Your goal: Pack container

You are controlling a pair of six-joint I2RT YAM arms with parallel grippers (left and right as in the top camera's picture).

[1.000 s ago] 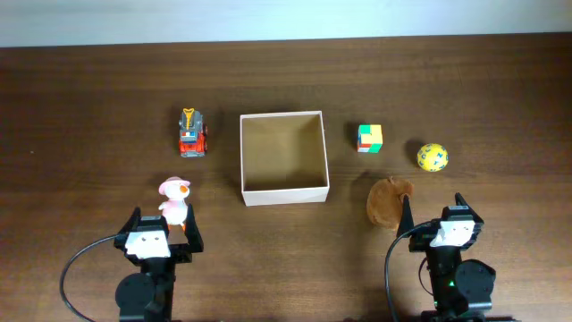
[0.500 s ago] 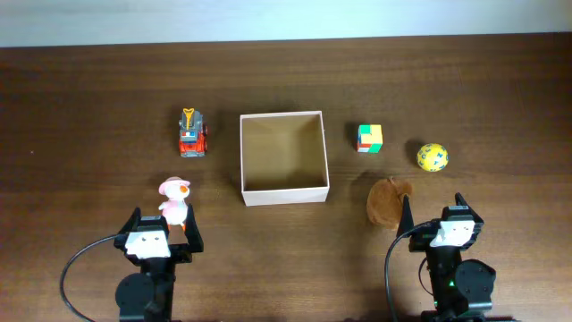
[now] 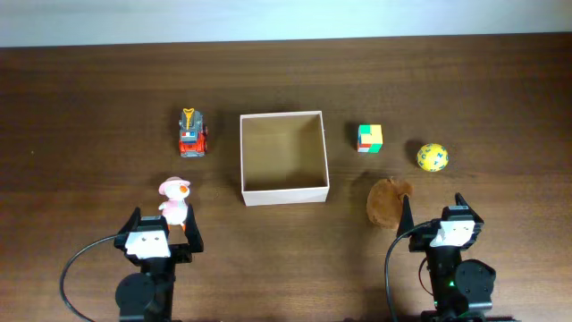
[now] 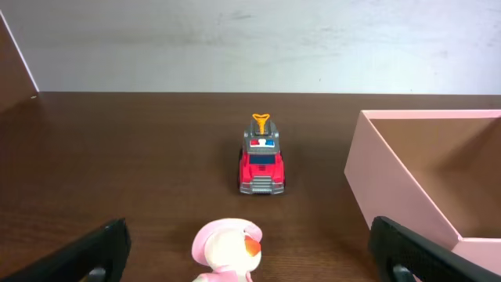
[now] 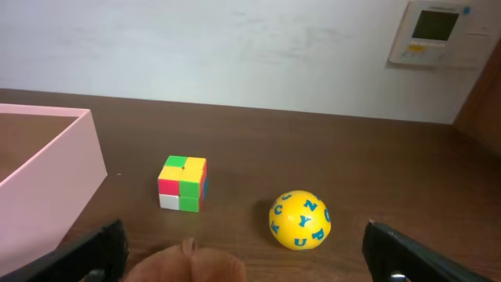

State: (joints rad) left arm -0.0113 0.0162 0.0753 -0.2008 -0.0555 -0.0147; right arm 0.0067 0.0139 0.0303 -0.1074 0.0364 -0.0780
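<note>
Your left gripper (image 3: 163, 220) and right gripper (image 3: 432, 215) were both wide open and held nothing. The container (image 3: 284, 193) sat between them, farther up the table (image 3: 89, 107). The duck (image 3: 174, 199) stood just by your left gripper, so a clumsy reach could tip it.

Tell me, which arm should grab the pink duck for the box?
Left. The pink duck stands right in front of the open left gripper. The right gripper is far across, past the container.

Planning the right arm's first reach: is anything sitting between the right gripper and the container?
Yes: the brown plush toy lies directly between the open right gripper and the container, toward its near right corner. Nothing else intervenes.
</note>
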